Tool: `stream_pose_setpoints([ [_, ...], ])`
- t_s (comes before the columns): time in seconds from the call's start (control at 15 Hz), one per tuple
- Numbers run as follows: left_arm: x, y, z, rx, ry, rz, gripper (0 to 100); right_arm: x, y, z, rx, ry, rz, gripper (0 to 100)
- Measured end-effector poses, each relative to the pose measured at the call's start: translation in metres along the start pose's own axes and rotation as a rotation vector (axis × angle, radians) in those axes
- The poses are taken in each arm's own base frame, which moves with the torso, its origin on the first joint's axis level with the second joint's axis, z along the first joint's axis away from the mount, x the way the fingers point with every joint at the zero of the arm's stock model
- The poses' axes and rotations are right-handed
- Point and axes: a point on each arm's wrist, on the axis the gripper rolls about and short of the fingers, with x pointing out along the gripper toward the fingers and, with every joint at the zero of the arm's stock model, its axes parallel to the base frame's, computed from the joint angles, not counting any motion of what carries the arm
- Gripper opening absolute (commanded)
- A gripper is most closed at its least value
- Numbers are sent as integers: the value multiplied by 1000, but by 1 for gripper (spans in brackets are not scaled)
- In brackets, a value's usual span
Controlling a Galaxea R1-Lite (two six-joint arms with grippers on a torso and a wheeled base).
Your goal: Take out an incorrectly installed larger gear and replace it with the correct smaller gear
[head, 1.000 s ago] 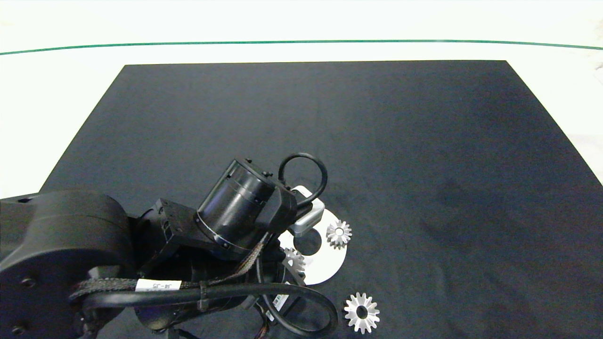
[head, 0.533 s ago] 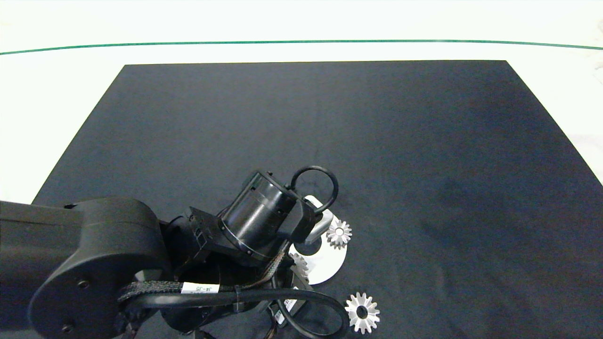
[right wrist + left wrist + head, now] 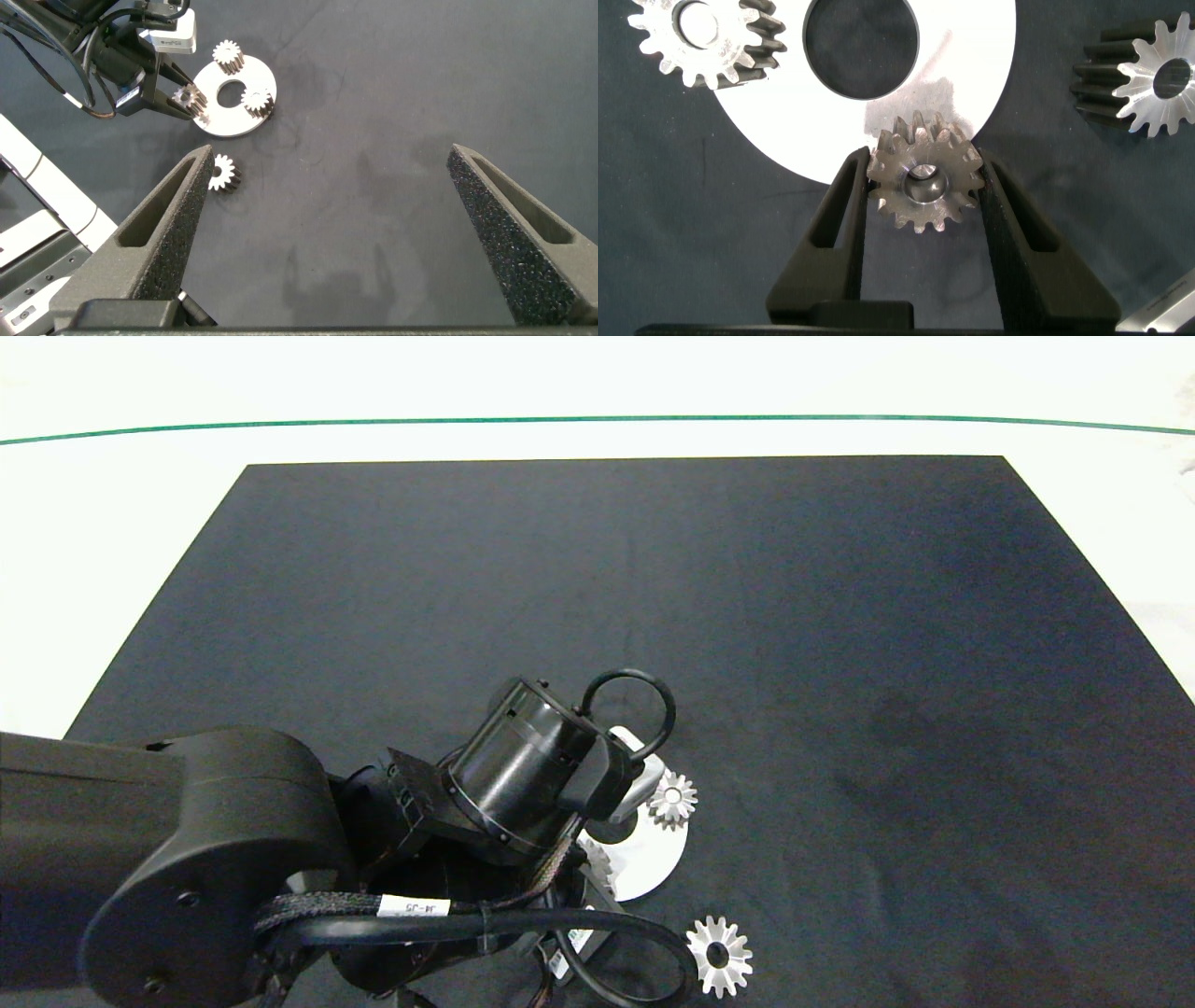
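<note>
At the white round plate's [image 3: 775, 140] rim, lowered further: left gripper [image 3: 924, 182] clenching small short-toothed silver gear [image 3: 924, 179]; seating seemingly imminent.

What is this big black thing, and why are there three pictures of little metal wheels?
It is a robot arm. One camera looks down at the black mat; the other two sit on the robot's wrists. The wheels are gears. The left gripper pinches the smaller gear at the edge of a white disc. Two more small gears sit on that disc. The larger gear, with long pointy teeth, lies off the disc on the mat. The right gripper waits open, higher up.
</note>
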Motion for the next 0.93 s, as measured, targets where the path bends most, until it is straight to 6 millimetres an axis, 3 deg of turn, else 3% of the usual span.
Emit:
stream_pose_setpoints([
  [0.4, -1, 0, -1, -4, 2, 0, 100, 0, 0, 0, 0, -1, 0, 100],
  [0.6, -13, 0, -3, -9, -7, -3, 100, -1, 0, 0, -1, -2, 0, 100],
  [0.8, -48, 14, -8, -59, -42, 13, 100, -3, -1, 0, -9, -13, -3, 100],
  [0.93, -90, 37, -20, -117, -92, 56, 100, -6, -2, 2, -15, -23, -25, 100],
])
